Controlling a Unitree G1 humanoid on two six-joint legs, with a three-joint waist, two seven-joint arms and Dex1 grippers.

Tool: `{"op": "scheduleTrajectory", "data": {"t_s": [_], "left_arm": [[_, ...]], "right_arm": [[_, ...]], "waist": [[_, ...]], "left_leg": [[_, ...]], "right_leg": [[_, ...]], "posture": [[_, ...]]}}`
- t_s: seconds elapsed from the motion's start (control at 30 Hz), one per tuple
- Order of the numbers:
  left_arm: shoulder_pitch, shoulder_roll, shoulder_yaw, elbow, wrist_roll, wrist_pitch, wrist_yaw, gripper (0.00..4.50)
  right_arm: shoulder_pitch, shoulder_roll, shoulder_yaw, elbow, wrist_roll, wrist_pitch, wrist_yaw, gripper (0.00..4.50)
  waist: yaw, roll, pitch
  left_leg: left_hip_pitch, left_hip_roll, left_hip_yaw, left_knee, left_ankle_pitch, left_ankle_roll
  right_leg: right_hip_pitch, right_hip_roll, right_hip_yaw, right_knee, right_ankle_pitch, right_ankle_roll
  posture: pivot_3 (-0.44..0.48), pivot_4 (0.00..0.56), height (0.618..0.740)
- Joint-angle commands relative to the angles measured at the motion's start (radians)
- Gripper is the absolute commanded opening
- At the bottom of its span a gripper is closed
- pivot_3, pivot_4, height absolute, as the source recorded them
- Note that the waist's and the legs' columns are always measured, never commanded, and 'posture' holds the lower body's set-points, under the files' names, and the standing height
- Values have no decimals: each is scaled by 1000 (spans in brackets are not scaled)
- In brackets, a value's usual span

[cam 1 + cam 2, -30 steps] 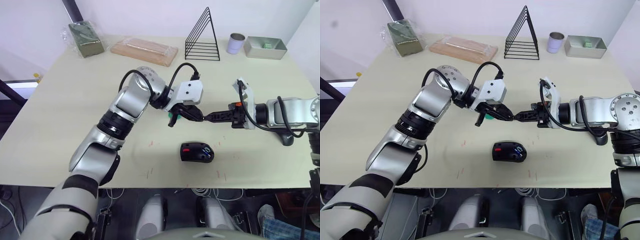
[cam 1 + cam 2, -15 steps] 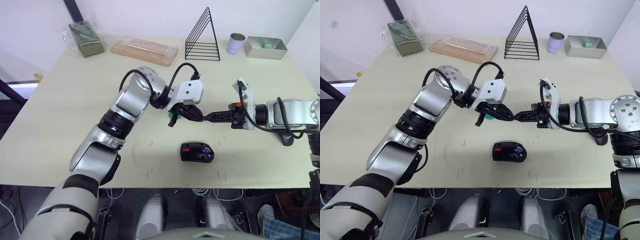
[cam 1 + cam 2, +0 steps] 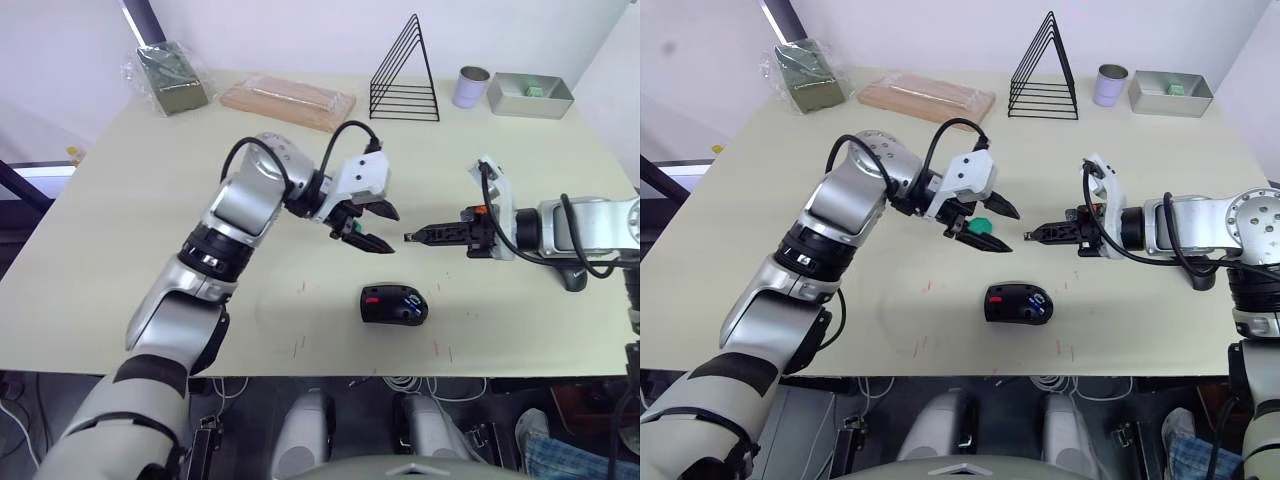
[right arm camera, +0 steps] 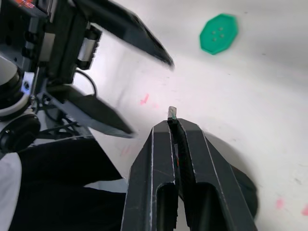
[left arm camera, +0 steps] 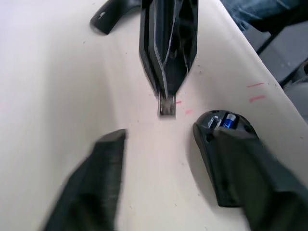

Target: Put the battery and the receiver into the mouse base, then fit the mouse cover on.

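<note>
The mouse base point(image 3: 393, 303), a black shell with a red patch, lies near the table's front with the blue battery point(image 5: 230, 121) seated inside it. Above and just behind it, my right gripper point(image 3: 410, 238) is shut on the tiny receiver point(image 4: 172, 113), which pokes out of its tips. My left gripper point(image 3: 394, 233) stands open and empty, facing the right gripper's tip across a short gap. A black curved shape point(image 3: 575, 278), partly hidden under my right forearm, looks like the mouse cover.
A flat green disc point(image 4: 219, 32) lies on the table below the left gripper. Along the back edge stand a wire rack point(image 3: 405, 70), a small can point(image 3: 471, 87), a metal tray point(image 3: 530, 95), a wrapped wooden block point(image 3: 288, 100) and a green packet point(image 3: 172, 75).
My left gripper has opened and pulled back to the left, away from the right gripper's tip. The receiver has stayed in the right gripper, which has barely moved.
</note>
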Motion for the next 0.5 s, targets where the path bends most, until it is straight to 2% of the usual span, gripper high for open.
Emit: {"op": "scheduleTrajectory", "data": {"t_s": [0.03, 0.13, 0.27, 0.33, 0.5], "left_arm": [[52, 27, 43, -108, -39, 53, 31, 4472], [132, 41, 63, -188, -54, 78, 82, 4472], [210, 43, 67, -273, -62, 73, 141, 4472], [236, 36, 74, -307, -82, 100, 167, 4472], [313, 26, 81, -368, -121, 118, 217, 4472]], "right_arm": [[-55, -77, 34, -51, 19, 33, 36, 0], [-143, -155, 112, -91, 19, 70, 25, 0], [-275, -197, 178, -140, -86, 171, 97, 0], [-347, -203, 214, -172, -167, 220, 166, 0], [-559, -205, 446, -214, -312, 236, 383, 0]], "waist": [[-1, 0, 0], [-2, 2, 0], [1, 2, 1], [2, 2, 1], [-2, 3, 1]], "left_leg": [[0, 1, 0, 0, 0, 0], [0, 1, 1, 0, 0, 0], [0, 1, 0, 0, 0, 0], [0, 1, 0, 0, 0, 0], [1, 1, 1, 0, 0, 0]], "right_leg": [[0, 0, 0, 0, 0, 0], [0, 0, 1, 0, 0, 0], [-1, 0, 0, 0, 0, 0], [0, -1, 0, 0, 0, -1], [-1, -1, 2, -1, -1, -2]], "posture": [[0, 150, 740], [0, 150, 740], [0, 150, 740], [0, 150, 740], [0, 150, 740]]}}
